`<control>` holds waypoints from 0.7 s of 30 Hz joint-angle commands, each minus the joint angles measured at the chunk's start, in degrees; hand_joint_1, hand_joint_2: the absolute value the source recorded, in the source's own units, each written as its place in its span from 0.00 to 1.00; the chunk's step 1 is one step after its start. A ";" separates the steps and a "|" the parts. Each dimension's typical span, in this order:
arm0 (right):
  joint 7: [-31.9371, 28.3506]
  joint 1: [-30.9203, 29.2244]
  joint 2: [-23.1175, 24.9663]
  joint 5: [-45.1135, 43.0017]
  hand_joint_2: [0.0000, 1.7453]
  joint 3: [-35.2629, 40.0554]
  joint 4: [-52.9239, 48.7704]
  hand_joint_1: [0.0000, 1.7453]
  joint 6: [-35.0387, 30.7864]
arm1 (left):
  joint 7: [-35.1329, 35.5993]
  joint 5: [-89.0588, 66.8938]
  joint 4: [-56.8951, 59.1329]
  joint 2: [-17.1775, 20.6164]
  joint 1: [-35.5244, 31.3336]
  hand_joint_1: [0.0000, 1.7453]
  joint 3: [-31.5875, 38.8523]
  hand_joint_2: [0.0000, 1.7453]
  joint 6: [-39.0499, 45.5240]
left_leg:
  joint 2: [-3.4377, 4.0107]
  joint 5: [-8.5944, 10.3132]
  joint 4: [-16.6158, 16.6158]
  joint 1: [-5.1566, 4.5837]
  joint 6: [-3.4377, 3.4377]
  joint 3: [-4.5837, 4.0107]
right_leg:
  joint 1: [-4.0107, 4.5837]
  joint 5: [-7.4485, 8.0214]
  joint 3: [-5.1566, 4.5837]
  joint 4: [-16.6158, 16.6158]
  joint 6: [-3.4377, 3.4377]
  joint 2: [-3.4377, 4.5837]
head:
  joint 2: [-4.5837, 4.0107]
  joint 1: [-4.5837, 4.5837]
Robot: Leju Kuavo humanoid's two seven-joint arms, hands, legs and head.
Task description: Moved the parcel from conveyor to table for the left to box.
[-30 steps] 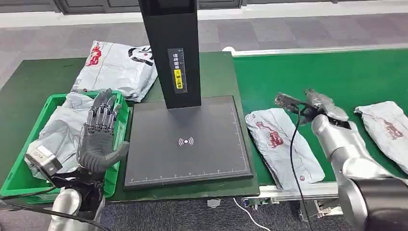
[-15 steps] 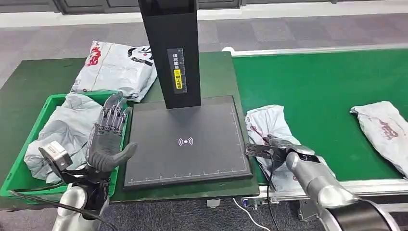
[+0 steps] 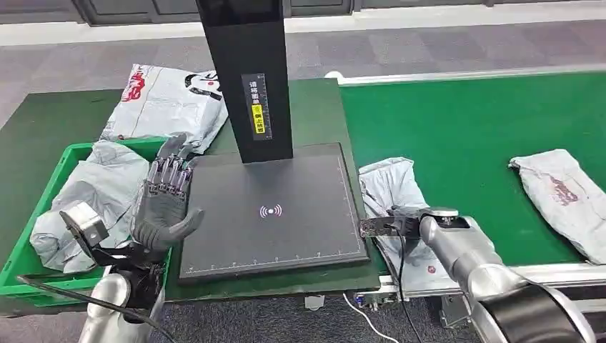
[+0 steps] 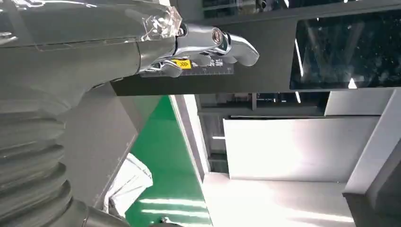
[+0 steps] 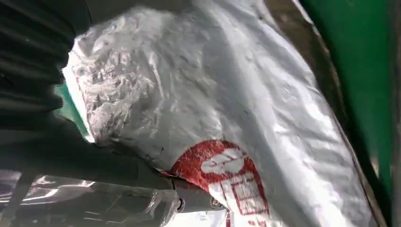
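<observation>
The grey parcel (image 3: 389, 187) with red print lies bunched at the near left corner of the green conveyor (image 3: 464, 121), beside the black scanner plate (image 3: 271, 211). My right hand (image 3: 382, 226) reaches across its middle and grips it. In the right wrist view the crinkled parcel (image 5: 213, 109) drapes over the hand, with a finger (image 5: 194, 201) under it. My left hand (image 3: 166, 204) is raised upright, fingers spread and holding nothing, between the green box (image 3: 21, 275) and the plate. The left wrist view shows its fingers (image 4: 227, 42) before the black column.
Grey parcels (image 3: 93, 193) fill the green box at the left. Another parcel (image 3: 168, 100) lies on the table behind it. A black scanner column (image 3: 243, 78) rises from the plate's far edge. A further parcel (image 3: 564, 193) lies on the conveyor at the right.
My right arm swung down from beyond the parcel to its middle and took hold; the flat parcel bunched up. My left hand shifted slightly right. The view moved a little.
</observation>
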 commanded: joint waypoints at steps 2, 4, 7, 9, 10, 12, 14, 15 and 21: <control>-0.17 1.98 0.57 -0.08 1.00 6.05 4.14 1.00 0.16 | 0.04 0.67 2.68 1.42 0.64 0.00 -1.38 1.00 0.61 | -0.24 0.10 -0.22 0.06 0.02 0.22 | 0.07 0.02 0.29 -0.24 -0.03 -0.22 | 0.00 -0.02; -0.17 1.98 0.57 -0.08 1.00 6.05 4.14 1.00 0.16 | 0.04 0.67 2.68 1.42 0.64 0.00 -1.38 1.00 0.61 | -0.20 0.01 -0.09 0.12 -0.02 0.27 | 0.12 -0.07 0.37 -0.12 -0.08 -0.18 | 0.00 -0.02; -0.17 1.98 0.57 -0.08 1.00 6.05 4.14 1.00 0.16 | 0.04 0.67 2.68 1.42 0.64 0.00 -1.38 1.00 0.61 | -0.41 0.15 -0.25 0.13 0.02 0.21 | 0.14 0.03 0.41 -0.33 -0.06 -0.35 | 0.00 -0.02; -0.17 1.98 0.57 -0.08 1.00 6.05 4.14 1.00 0.16 | 0.04 0.67 2.68 1.42 0.64 0.00 -1.38 1.00 0.61 | -0.45 0.11 -0.20 0.13 0.02 0.21 | 0.14 -0.01 0.47 -0.29 -0.06 -0.43 | 0.00 -0.02; -0.17 1.98 0.57 -0.08 1.00 6.05 4.14 1.00 0.16 | 0.04 0.67 2.68 1.42 0.64 0.00 -1.38 1.00 0.61 | -0.41 0.06 -0.15 0.13 0.01 0.26 | 0.14 -0.05 0.51 -0.23 -0.07 -0.39 | 0.00 0.00; -0.04 1.93 0.51 -0.24 1.00 6.07 4.19 1.00 -0.26 | -0.04 0.59 2.40 1.37 0.77 0.00 -1.22 1.00 0.73 | -0.44 0.11 -0.21 0.10 0.02 0.22 | 0.11 -0.01 0.48 -0.26 -0.06 -0.42 | 0.00 0.00; -0.13 1.89 0.34 -0.81 1.00 5.63 3.93 1.00 -1.12 | -0.17 0.55 2.01 1.59 1.02 0.00 -0.90 1.00 0.89 | -0.54 0.26 -0.41 0.10 0.06 0.16 | 0.12 0.12 0.48 -0.50 -0.04 -0.52 | 0.00 0.00; -0.07 1.82 0.32 -0.88 1.00 5.60 3.90 1.00 -1.32 | -0.19 0.56 1.88 1.68 1.09 0.00 -0.81 1.00 0.91 | -0.41 0.06 -0.15 0.11 0.00 0.25 | 0.13 -0.06 0.51 -0.20 -0.08 -0.40 | 0.00 0.00; -2.07 1.03 0.18 -7.94 1.00 -0.77 3.03 1.00 -4.97 | -1.39 0.00 -2.08 2.62 4.45 0.00 0.95 1.00 2.02 | -0.31 0.10 -0.24 0.08 0.00 0.22 | 0.09 0.01 0.40 -0.26 -0.09 -0.31 | 0.00 0.00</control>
